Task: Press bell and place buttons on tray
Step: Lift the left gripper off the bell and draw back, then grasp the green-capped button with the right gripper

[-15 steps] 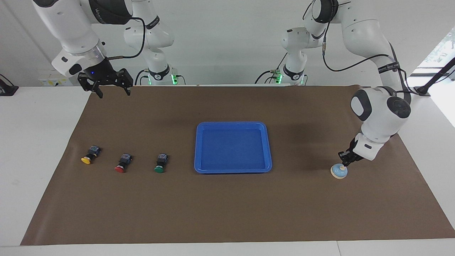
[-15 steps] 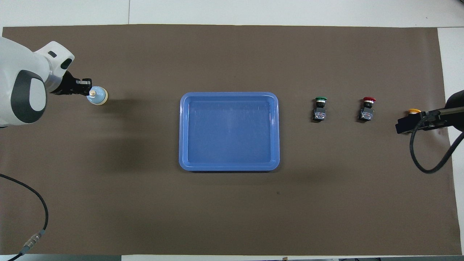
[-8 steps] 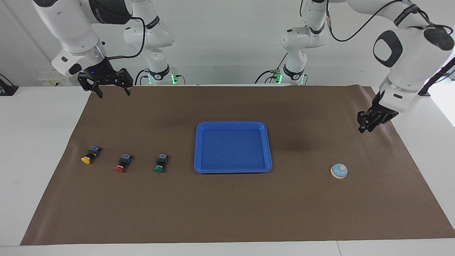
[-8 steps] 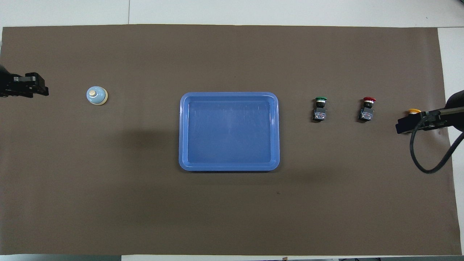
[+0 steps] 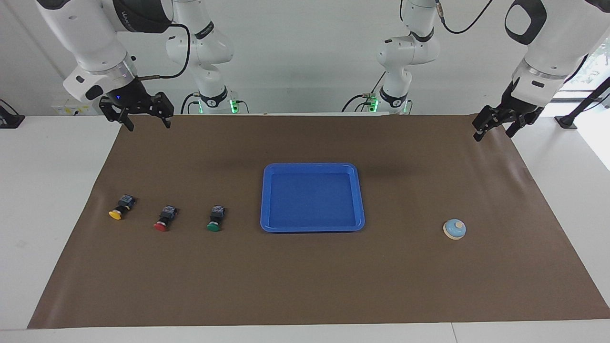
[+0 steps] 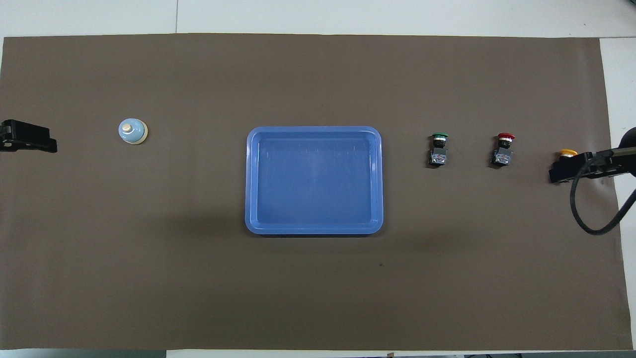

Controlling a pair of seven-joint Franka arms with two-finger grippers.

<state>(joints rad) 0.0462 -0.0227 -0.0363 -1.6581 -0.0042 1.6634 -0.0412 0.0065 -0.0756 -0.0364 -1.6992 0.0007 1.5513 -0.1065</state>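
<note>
Shallow blue plastic tray point(image 5: 312, 227) mid-mat. Little light-blue domed bell point(image 5: 454, 229) off toward left arm's end; yellow point(image 5: 115, 215), red point(image 5: 161, 226), green point(image 5: 213, 227) black-bodied push-buttons toward right arm's end. Left gripper point(image 5: 493, 129) and right gripper point(image 5: 147, 124) both raised, fingers spread, holding nothing.

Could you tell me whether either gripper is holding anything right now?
Nothing is held: the left gripper and the right gripper both hang open and empty.
</note>
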